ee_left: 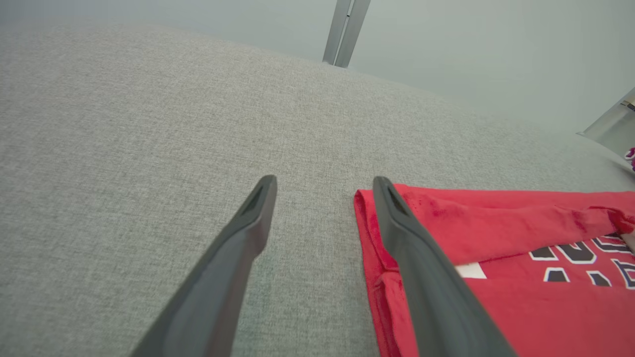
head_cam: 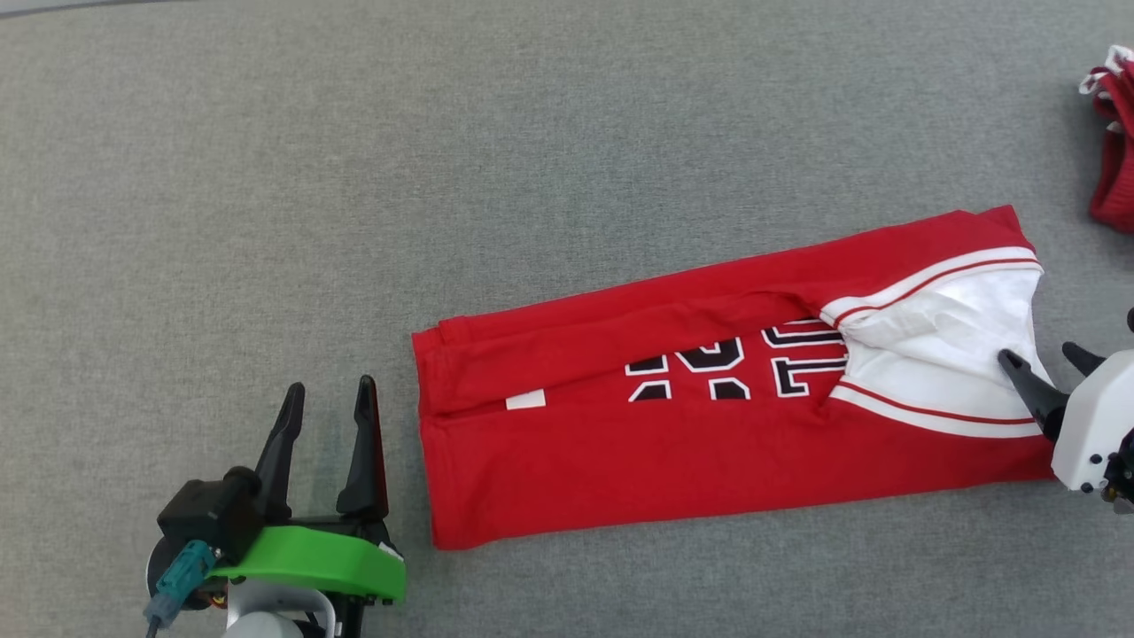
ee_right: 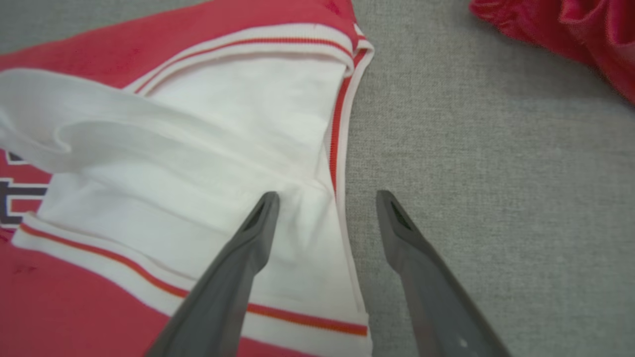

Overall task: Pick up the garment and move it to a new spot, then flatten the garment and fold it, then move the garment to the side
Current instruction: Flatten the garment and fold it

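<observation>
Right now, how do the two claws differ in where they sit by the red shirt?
The left claw sits beside the red shirt at its plain end, both fingers off the cloth. The right claw straddles the white-trimmed end, one finger over white fabric and the other over the grey surface. The left claw's body is green and the right claw's is white. Both are open and hold nothing.

We count two red garments: a folded jersey point(head_cam: 726, 443) and, at two o'clock, a bunched heap point(head_cam: 1114, 151). Two claws too: left claw point(head_cam: 330, 385), right claw point(head_cam: 1038, 353).
</observation>
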### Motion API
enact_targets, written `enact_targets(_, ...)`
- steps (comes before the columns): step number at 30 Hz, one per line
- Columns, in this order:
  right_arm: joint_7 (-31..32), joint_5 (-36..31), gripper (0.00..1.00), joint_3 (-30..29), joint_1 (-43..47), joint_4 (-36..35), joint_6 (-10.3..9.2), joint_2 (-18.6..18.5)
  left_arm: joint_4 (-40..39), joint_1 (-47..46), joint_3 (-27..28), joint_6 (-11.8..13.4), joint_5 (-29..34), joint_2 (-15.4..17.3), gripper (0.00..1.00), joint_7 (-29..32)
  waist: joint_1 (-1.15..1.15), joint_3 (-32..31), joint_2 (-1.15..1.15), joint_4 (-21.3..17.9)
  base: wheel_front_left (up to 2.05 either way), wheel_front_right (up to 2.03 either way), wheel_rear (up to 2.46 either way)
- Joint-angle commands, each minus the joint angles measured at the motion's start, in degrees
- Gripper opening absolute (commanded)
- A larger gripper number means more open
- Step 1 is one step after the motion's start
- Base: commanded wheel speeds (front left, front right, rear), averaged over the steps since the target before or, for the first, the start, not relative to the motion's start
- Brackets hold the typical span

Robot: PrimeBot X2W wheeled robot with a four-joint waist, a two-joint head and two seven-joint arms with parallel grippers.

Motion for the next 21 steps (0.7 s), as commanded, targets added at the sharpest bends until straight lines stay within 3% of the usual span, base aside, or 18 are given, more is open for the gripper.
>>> enact_targets(1,-0.1,-1.1,1.0,0.4,-1.3,1.8,-0.02,0.0,0.0,1.4,1.2,-1.2,2.0,-1.0,1.0,-0.1,0.0,1.4,0.0,1.5,0.0,0.0,0.0)
enact_targets(7,0.4,0.2,1.0,4.4,-3.6,8.7,0.03,2.4,1.2,4.2,5.9,-6.5,8.3,-6.2,1.0,-0.1,0.0,1.8,0.0,2.9,0.0,0.0,0.0)
enact_targets(8,-0.2,2.1,0.06,6.3,-4.0,8.6,0.25,2.7,1.7,4.6,6.5,-7.6,9.0,-7.2,1.0,-0.1,0.0,1.6,0.0,3.1,0.0,0.0,0.0)
enact_targets(9,-1.8,3.9,0.0,6.9,-4.4,8.5,0.29,2.6,2.4,5.0,7.1,-8.7,9.5,-8.2,1.0,-0.1,0.0,1.2,0.0,3.4,0.0,0.0,0.0)
enact_targets(15,-7.3,10.6,0.0,5.0,-4.6,8.3,-0.02,-3.6,4.9,6.8,10.8,-13.4,12.0,-13.1,1.0,-0.2,0.0,-2.5,0.0,4.8,0.0,0.0,0.0)
enact_targets(21,-5.7,14.2,0.0,-1.4,-1.3,2.9,-0.01,-12.1,6.8,8.7,12.1,-16.1,11.6,-14.9,1.0,-0.2,0.0,-6.7,0.0,7.3,0.0,0.0,0.0)
